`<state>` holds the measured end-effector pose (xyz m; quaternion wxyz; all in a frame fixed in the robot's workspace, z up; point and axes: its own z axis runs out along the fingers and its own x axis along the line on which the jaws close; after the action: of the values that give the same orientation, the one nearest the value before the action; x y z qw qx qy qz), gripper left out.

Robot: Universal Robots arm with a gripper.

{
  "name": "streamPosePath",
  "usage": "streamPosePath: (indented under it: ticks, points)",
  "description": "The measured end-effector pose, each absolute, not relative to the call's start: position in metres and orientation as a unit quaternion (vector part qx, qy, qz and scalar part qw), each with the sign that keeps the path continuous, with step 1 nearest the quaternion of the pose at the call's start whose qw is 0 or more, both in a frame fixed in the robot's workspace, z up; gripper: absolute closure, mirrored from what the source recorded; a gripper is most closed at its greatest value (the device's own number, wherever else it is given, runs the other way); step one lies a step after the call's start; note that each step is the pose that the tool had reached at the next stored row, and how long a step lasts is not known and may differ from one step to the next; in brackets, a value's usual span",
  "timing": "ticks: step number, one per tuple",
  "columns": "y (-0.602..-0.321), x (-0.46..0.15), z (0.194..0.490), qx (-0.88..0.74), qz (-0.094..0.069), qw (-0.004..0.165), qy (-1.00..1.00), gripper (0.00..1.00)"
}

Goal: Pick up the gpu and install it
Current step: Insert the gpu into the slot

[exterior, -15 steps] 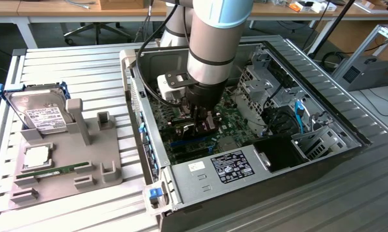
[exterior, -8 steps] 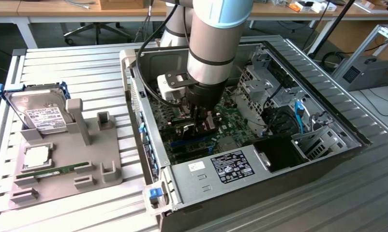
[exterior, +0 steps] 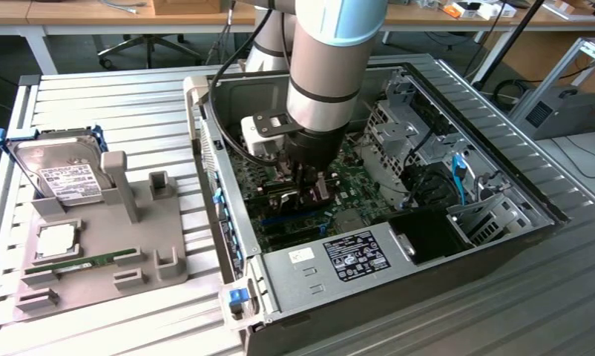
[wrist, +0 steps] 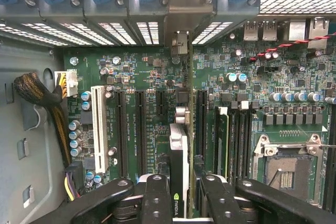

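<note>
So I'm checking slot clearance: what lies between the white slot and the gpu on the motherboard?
In the wrist view, two long black expansion slots lie between the white slot and the gpu, which the gripper holds edge-on.

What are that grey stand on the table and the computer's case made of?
The grey stand looks like matte moulded or printed plastic: uniform dull grey, chunky rounded posts. The case looks like bare sheet metal: thin folded edges, silvery-grey sheen, punched vent holes. Neither is certain from looks alone.

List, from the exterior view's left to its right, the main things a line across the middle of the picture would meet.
Hard drive → grey holder stand → gripper holding the gpu over the motherboard → blue cable → computer case far wall.
</note>
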<state>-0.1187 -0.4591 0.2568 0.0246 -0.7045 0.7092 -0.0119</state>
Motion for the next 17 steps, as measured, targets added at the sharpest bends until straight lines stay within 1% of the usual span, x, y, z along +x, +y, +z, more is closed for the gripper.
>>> streamPosePath:
  ticks: [17]
  points:
    - [-0.4591,-0.1187,0.2548,-0.704,-0.012,0.024,0.709,0.73]
